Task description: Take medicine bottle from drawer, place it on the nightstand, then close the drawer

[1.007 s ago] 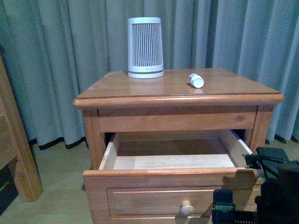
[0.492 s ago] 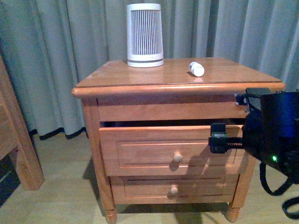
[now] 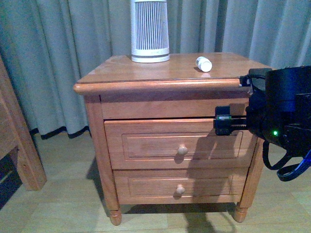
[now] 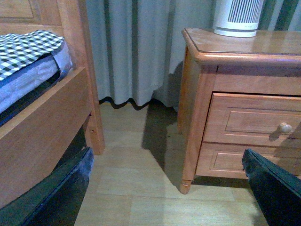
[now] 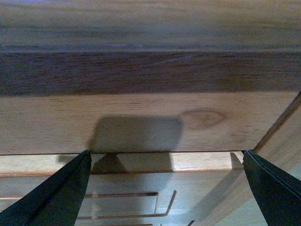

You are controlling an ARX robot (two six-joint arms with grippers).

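Grey curtains hang behind the honey-brown wooden nightstand [image 3: 146, 77]; the tiny white medicine bottle [image 3: 204, 63] lies upper centre on top. Our right gripper [image 3: 224, 124], jaws spread, meets the near-shut upper wooden drawer [image 3: 170, 145]; we judge only withdrawal remains.

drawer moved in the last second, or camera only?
Yes. The drawer has gone in: a second ago it stood wide open, its pale interior showing below the nightstand top; now its front sits about flush with the frame, with the right gripper against it.
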